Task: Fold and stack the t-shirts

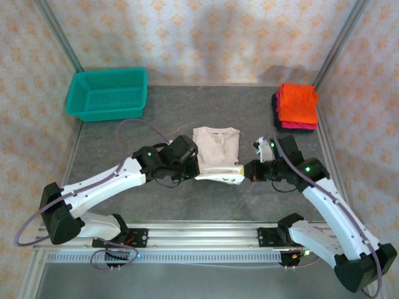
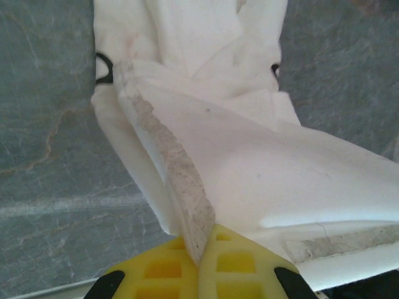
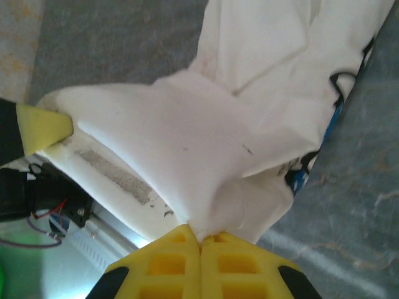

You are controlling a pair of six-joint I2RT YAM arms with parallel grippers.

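Both near corners of the white t-shirt [image 1: 216,144] are pinched — left fingers [image 2: 219,263] clamped on one, right fingers [image 3: 186,261] on the other — held above the bench [image 1: 156,118].

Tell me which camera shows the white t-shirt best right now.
Top external: the white t-shirt shows almost whole, near edge lifted. Left wrist gives a close-up of the edge pinched in the left claw; right wrist, the corner pinched in the right claw.
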